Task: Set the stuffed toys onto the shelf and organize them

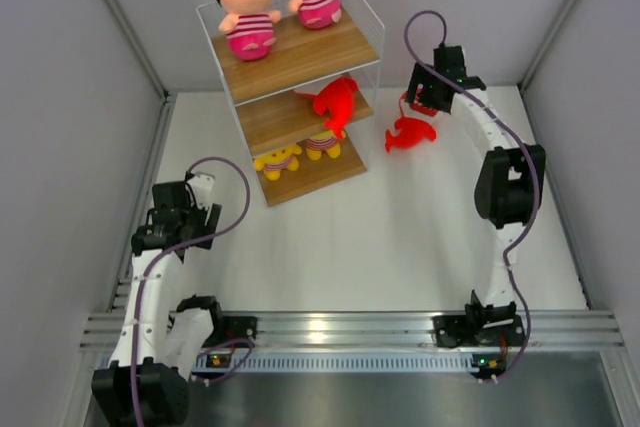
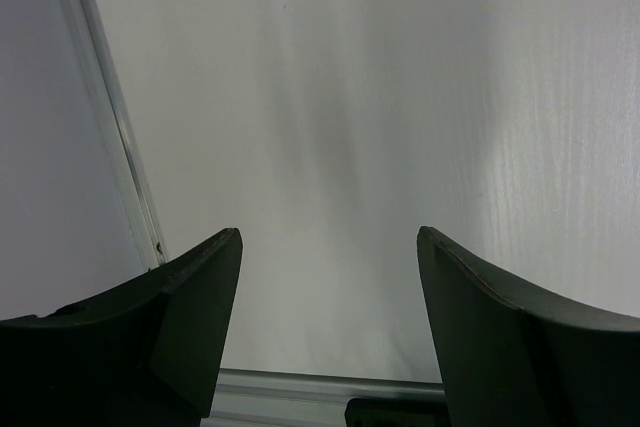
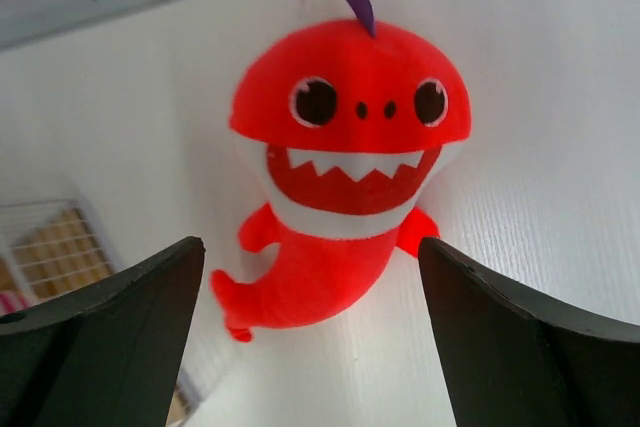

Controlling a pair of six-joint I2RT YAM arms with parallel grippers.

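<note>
Near the near-left corner of the white desk (image 1: 400,247), the left gripper (image 2: 330,247) hangs spread wide and empty. Toward the far-right corner the right gripper (image 3: 312,247), jaws wide and holding nothing, faces the red toothy plush shark (image 1: 408,133). It lies on the desk just beside the three-tier wooden, wire-framed shelf (image 1: 300,59). I judge this the last pickup. Next: descend, close on its body, carry it to the middle board. Shelved: one second red shark (image 1: 336,102) on the middle board, two yellow dolls (image 1: 277,159) on the bottom board, two pink-striped boy dolls (image 1: 248,9) on top.

A white bench (image 1: 400,247) fills the middle of the frame, enclosed by plain grey walls (image 1: 50,37) at left, right and top. A metal rail (image 1: 350,328) crosses the bottom, catching a soft glare.
</note>
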